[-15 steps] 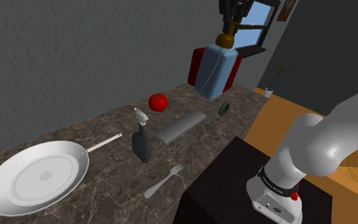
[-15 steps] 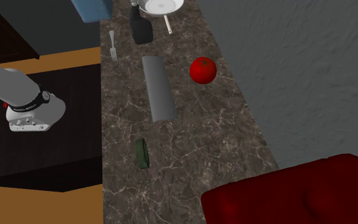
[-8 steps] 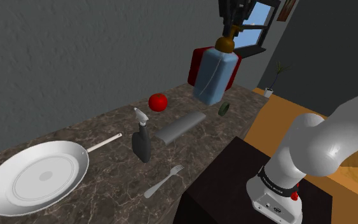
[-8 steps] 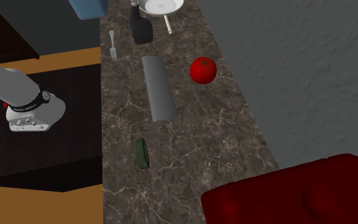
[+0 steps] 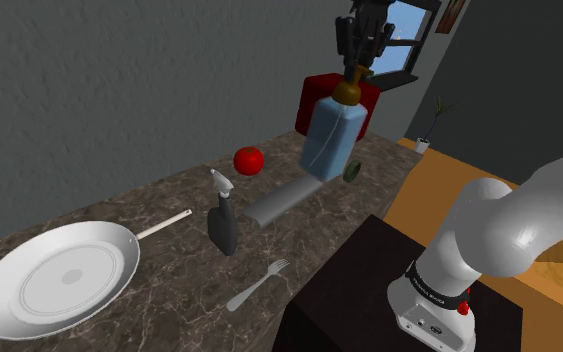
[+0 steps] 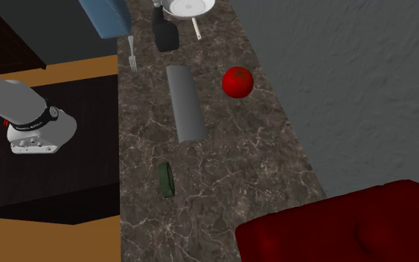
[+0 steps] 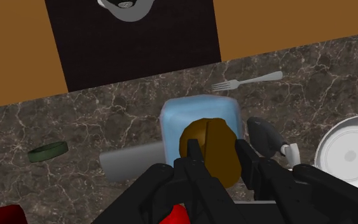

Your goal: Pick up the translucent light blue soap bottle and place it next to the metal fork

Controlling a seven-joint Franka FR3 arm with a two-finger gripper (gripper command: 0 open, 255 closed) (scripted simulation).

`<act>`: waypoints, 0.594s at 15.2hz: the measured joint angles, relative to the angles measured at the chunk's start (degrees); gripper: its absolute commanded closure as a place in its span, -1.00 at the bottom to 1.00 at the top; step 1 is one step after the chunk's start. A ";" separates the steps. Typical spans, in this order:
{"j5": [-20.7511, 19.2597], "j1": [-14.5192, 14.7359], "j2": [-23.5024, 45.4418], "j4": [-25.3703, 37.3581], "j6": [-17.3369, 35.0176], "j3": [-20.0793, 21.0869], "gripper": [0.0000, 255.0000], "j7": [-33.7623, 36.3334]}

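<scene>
Soap bottle (image 5: pixel 327 143), pale blue, is hung clear above the counter (image 5: pixel 169 300), over the grey block (image 5: pixel 284 200), clasped at its brown cap by the gripper (image 5: pixel 354 68). Fork (image 5: pixel 259 285) is seen at the counter's front edge, beside the stand (image 5: pixel 359 290). Bottle is best carried high past the spray bottle (image 5: pixel 223 222), then lowered upright just beside the fork, not onto it. Counted: one soap bottle, one fork, one spray bottle, one pan (image 5: pixel 57 275), one tomato (image 5: pixel 248 160), one grey block, one green ring (image 5: pixel 352 172).
</scene>
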 measured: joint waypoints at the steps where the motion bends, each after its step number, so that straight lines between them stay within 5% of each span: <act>1: -0.04 -0.02 -0.24 -0.95 0.71 -0.04 1.00 -0.13; 9: 0.05 0.03 -3.19 -9.90 6.68 0.06 1.00 -0.54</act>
